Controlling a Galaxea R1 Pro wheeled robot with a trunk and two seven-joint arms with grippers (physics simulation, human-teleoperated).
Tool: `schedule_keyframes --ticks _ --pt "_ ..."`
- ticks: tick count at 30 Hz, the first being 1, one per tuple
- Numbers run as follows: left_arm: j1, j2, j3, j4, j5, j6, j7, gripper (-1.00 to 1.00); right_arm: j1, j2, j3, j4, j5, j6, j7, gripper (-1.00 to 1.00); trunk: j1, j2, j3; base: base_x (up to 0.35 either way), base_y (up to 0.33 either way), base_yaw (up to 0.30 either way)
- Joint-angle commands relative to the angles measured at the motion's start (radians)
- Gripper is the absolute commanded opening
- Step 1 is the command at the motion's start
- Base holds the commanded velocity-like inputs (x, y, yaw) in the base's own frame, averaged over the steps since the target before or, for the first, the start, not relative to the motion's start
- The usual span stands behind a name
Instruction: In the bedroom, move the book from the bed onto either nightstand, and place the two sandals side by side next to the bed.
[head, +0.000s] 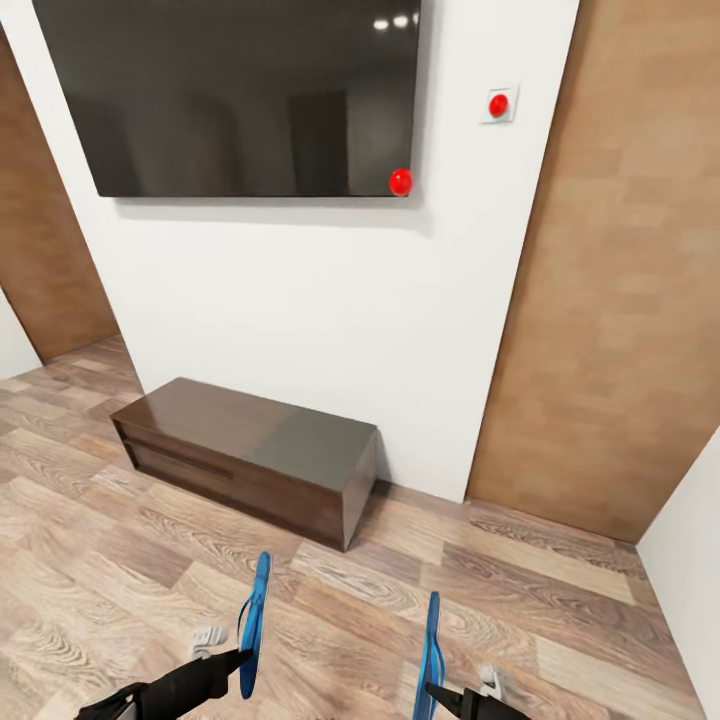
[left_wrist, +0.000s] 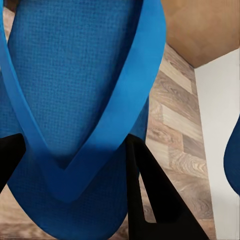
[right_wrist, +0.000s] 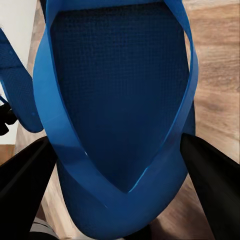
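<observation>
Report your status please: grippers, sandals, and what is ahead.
Left gripper shut on left sandal, right gripper shut on right sandal. Both sandals carried edge-up. Low dark cabinet and wall TV ahead.

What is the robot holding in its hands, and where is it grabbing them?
Each end effector holds one blue sandal by the end near its strap's point: the left end effector holds the left sandal, the right end effector the right sandal.

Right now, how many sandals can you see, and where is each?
2. One sandal is held edge-up in the left hand, the other sandal in the right hand, both above the floor in front of the cabinet.
</observation>
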Motion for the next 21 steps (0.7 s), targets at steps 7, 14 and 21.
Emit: schedule_keyframes --ticks 7,14,21 --pt "-0.001 0.0 0.001 0.002 0.0 -0.003 -0.003 -1.0 0.0 0.0 -0.009 -0.001 0.0 0.01 0.004 -1.0 0.0 0.0 -0.004 0.0 0.0 0.282" --pt "-0.001 0.0 0.001 0.002 0.0 -0.003 -0.003 -1.0 0.0 0.0 -0.009 -0.001 0.0 0.01 0.004 -1.0 0.0 0.0 -0.008 0.0 0.0 0.282" --pt "-0.001 0.0 0.001 0.002 0.0 -0.002 -0.002 -1.0 0.0 0.0 -0.009 -0.001 0.0 0.01 0.004 -1.0 0.0 0.0 -0.011 0.0 0.0 0.282"
